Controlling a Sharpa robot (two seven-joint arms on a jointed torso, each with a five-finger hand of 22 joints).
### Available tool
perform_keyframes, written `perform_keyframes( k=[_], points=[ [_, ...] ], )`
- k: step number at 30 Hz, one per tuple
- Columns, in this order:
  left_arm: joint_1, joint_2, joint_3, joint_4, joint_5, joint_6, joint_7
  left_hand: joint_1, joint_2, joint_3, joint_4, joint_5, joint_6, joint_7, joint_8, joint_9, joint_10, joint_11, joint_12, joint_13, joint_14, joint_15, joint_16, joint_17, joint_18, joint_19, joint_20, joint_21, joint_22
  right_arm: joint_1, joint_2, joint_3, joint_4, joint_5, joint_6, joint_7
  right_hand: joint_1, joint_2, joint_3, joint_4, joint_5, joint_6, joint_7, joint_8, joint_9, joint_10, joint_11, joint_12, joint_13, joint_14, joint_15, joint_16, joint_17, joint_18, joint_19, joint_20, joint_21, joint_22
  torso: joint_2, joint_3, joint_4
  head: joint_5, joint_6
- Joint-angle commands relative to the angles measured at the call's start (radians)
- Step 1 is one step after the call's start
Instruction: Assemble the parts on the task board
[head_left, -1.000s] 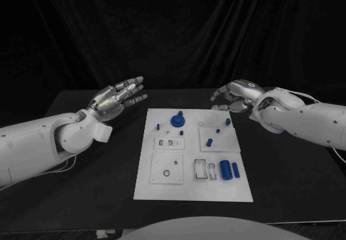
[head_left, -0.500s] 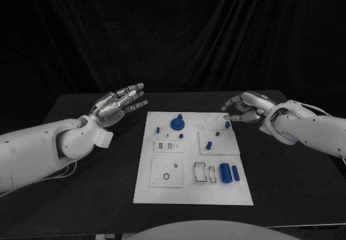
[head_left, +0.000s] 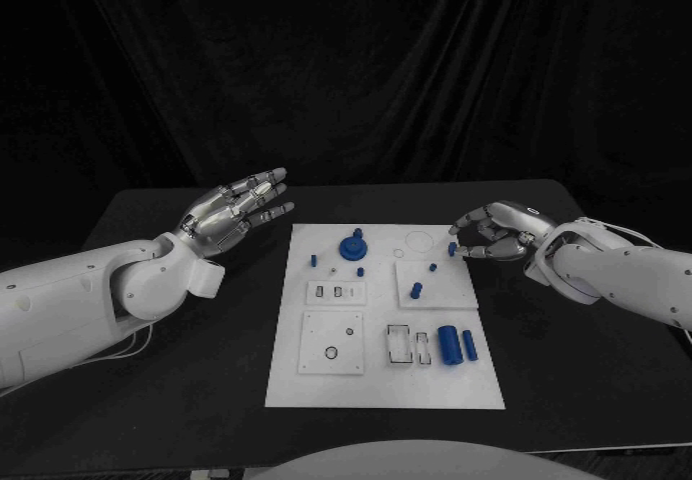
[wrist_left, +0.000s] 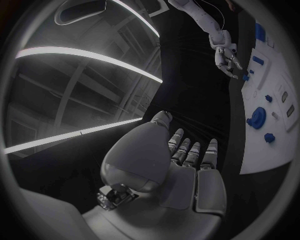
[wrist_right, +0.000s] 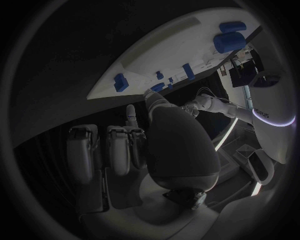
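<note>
Right hand (head_left: 490, 231) at task board's far right corner, fingers curled toward small blue peg (head_left: 453, 247) at fingertips; whether pinching it cannot tell. Task board (head_left: 384, 388) on table (head_left: 173, 380), blue parts beside hand: knobbed disc (head_left: 353, 243), two cylinders (head_left: 459, 342) nearer robot. Left hand (head_left: 231, 210) off board's far left, raised, fingers spread, holding nothing.

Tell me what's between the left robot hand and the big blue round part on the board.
In the head view, bare black table and blank white task board lie between the left robot hand and the big blue round part.
</note>
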Motion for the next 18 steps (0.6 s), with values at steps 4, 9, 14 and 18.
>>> perform_keyframes(
  k=[4,9,14,18],
  points=[
    [-0.003,0.002,0.001,0.0,0.003,0.017,0.014,-0.008,-0.001,0.004,0.0,0.005,0.003,0.001,0.003,0.001,-0.002,-0.003,0.003,-0.001,0.002,-0.003,0.0,0.0,0.011,-0.007,0.0,-0.007,-0.002,-0.014,0.006,0.0,-0.016,0.013,0.021,-0.016,0.035,0.007,0.005,0.0,0.054,-0.035,0.002,0.023,0.006,0.104,-0.003,0.003,0.263,0.104,-0.004,0.003,0.263,-0.008,0.104,-0.006,0.007,0.263,0.001,-0.0009,0.0002,0.0,0.002],
    [-0.004,0.002,0.001,0.0,0.003,0.019,0.014,-0.008,-0.001,0.004,0.0,0.005,0.003,0.001,0.003,0.001,-0.002,-0.003,0.003,-0.001,0.002,-0.003,0.0,0.0,0.011,-0.007,0.0,-0.007,-0.002,-0.019,0.01,0.0,-0.024,0.013,0.016,-0.036,0.039,0.015,0.009,-0.001,0.1,-0.061,0.005,0.037,0.008,0.104,0.0,0.003,0.263,0.104,-0.002,0.003,0.263,-0.008,0.104,-0.004,0.007,0.263,0.0,-0.0007,0.0002,-0.001,0.003],
    [-0.005,0.003,0.001,-0.001,0.003,0.022,0.013,-0.008,-0.001,0.004,0.0,0.005,0.003,0.001,0.003,0.001,-0.002,-0.003,0.003,-0.001,0.002,-0.003,0.0,0.0,0.011,-0.007,0.0,-0.007,-0.002,-0.021,0.018,0.0,-0.034,0.013,0.016,-0.055,0.041,0.016,0.011,-0.001,0.12,-0.08,0.008,0.045,0.009,0.104,0.001,0.003,0.263,0.104,-0.001,0.003,0.263,-0.008,0.104,-0.003,0.007,0.263,0.0,-0.0001,0.0005,-0.002,0.002],
    [-0.005,0.002,0.001,-0.001,0.003,0.023,0.013,-0.008,0.0,0.006,-0.001,0.005,0.002,0.002,0.003,0.001,-0.002,-0.002,0.003,-0.001,0.001,-0.002,0.0,0.0,0.011,-0.007,0.0,-0.007,-0.002,-0.022,0.025,0.0,-0.041,0.013,0.012,-0.068,0.041,0.018,0.011,-0.001,0.124,-0.089,0.009,0.047,0.009,0.104,0.003,0.003,0.263,0.104,-0.001,0.003,0.263,-0.008,0.104,-0.002,0.007,0.263,0.0,-0.0007,0.0011,-0.002,0.001]
  ],
)
